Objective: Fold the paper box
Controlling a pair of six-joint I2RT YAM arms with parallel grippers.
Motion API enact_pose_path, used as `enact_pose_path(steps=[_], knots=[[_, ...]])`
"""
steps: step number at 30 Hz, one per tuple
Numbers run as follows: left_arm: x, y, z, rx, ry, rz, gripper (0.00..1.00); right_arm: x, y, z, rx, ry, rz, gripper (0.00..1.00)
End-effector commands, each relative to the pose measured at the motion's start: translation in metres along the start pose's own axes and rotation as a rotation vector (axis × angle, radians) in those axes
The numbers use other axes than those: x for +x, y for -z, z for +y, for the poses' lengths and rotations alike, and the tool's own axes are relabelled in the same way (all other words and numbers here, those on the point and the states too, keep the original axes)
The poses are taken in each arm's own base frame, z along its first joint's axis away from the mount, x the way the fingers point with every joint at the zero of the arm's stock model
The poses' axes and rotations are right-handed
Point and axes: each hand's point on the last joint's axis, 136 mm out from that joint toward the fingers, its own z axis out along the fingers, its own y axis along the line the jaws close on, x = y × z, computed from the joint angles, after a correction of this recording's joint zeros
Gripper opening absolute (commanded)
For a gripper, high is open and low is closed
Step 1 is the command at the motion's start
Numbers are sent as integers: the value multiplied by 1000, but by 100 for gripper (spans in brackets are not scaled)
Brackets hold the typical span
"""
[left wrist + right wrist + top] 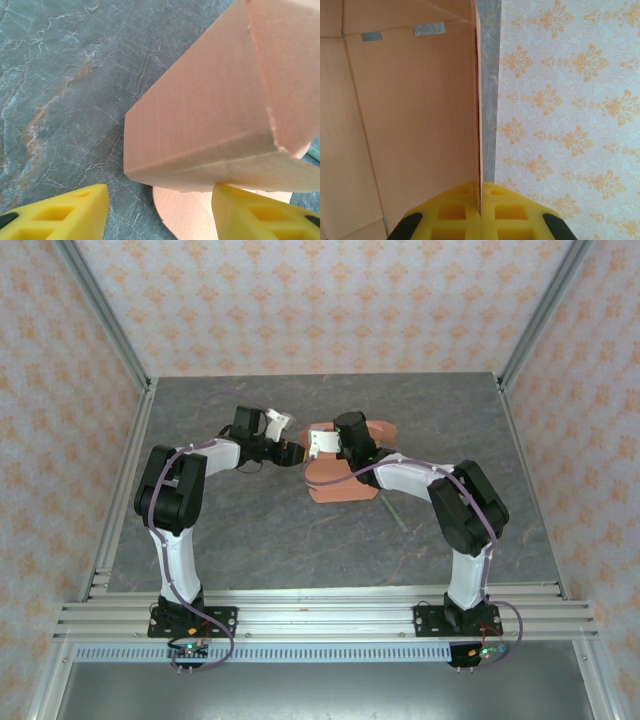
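Top external view: on the left, the left gripper (293, 453) points at the left edge of the salmon-orange thin card paper box (338, 480). The box lies part-folded near the middle of the grey marbled table (250, 530). Left wrist view: the yellow fingers (75, 212) stand about half apart and grip nothing. A raised folded panel of the box sits just ahead, touching or just beside the right finger. Further right, the right gripper (325, 440) is over the box's far part. Right wrist view: its jaws are pinched tight on the thin edge of an upright card wall. A thin grey stick (392, 512) lies right of the box.
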Motion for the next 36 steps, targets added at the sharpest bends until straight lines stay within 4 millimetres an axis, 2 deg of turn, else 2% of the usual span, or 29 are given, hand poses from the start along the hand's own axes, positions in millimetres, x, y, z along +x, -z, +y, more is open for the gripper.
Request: enact_pose_path(steps=[1,16,29,36], knots=[[-35,11,-21,46,-86,-86,58,-3,4,-5,-13,-24,-21,0],[-48,4,-24,76,-106,-110,57,-3,-3,-4,7,-6,-11,0],[-39,-6,-24,83,-112,-99,56,-5,-4,-8,-30,-25,-13,0],[-42,-12,-28,100,-118,-118,54,-6,-7,-10,-42,-35,-12,0]])
